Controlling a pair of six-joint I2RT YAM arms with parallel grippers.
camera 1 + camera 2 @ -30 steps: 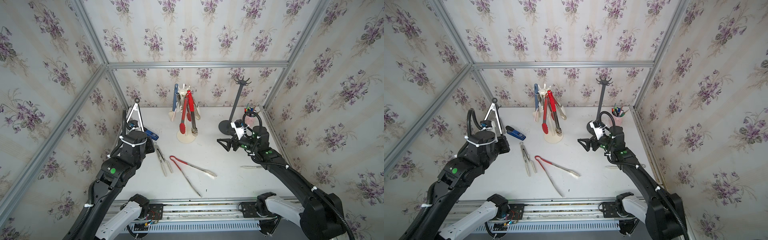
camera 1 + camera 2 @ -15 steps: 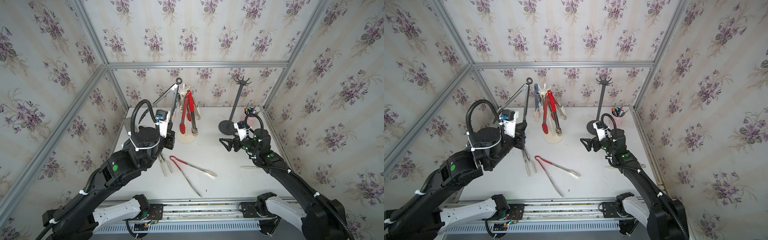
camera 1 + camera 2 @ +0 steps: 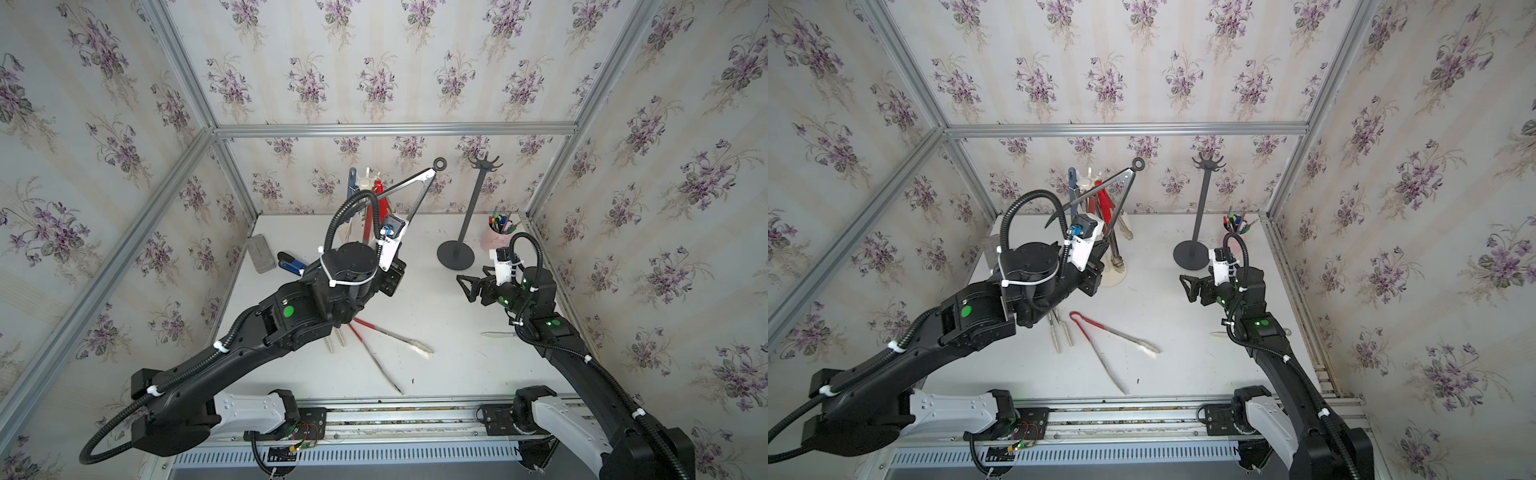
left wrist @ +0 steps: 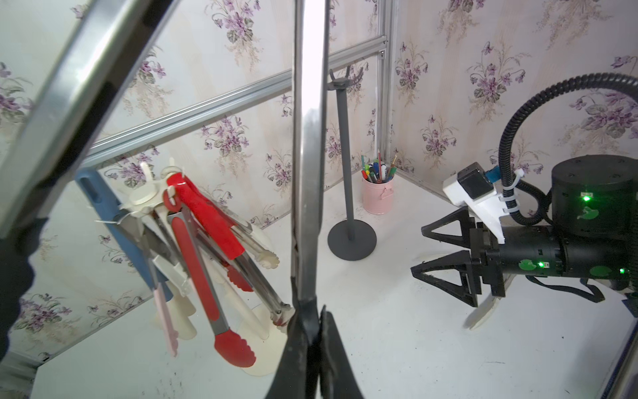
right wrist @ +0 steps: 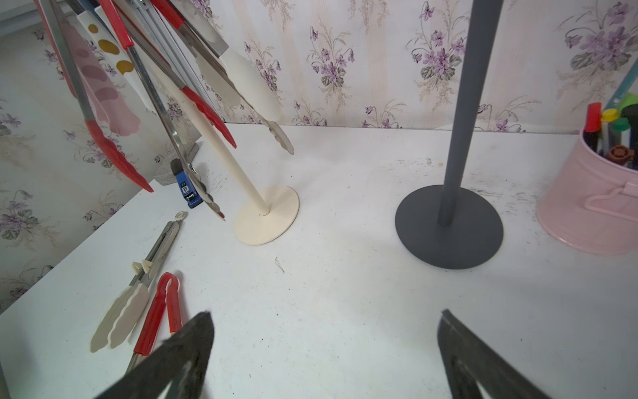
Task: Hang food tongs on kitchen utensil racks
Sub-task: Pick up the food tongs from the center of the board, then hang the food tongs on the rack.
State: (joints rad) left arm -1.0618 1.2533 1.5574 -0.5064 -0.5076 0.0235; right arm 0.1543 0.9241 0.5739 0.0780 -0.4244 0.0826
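My left gripper (image 4: 316,328) is shut on one arm of the steel food tongs (image 3: 415,195) with black tips and a ring at the hinge, held high in the air. Their ring end (image 3: 1138,163) sits between the cream rack (image 3: 365,183) and the dark grey rack (image 3: 473,208). Several tongs hang on the cream rack (image 4: 145,197); the grey rack (image 4: 345,138) is bare. Red-handled tongs (image 3: 390,332) and white-tipped steel tongs (image 3: 1059,332) lie on the table. My right gripper (image 3: 465,289) is open and empty, low near the grey rack's base (image 5: 448,228).
A pink cup of pens (image 3: 496,241) stands in the back right corner. A blue-and-black stapler (image 3: 291,264) and a grey block (image 3: 261,258) lie at the back left. A white utensil tip (image 3: 498,333) shows under my right arm. Wallpapered walls close in three sides.
My left arm has swung from the far left to the middle, carrying the steel tongs past the cream rack toward the grey one. The right gripper has drifted slightly to the right, still open.
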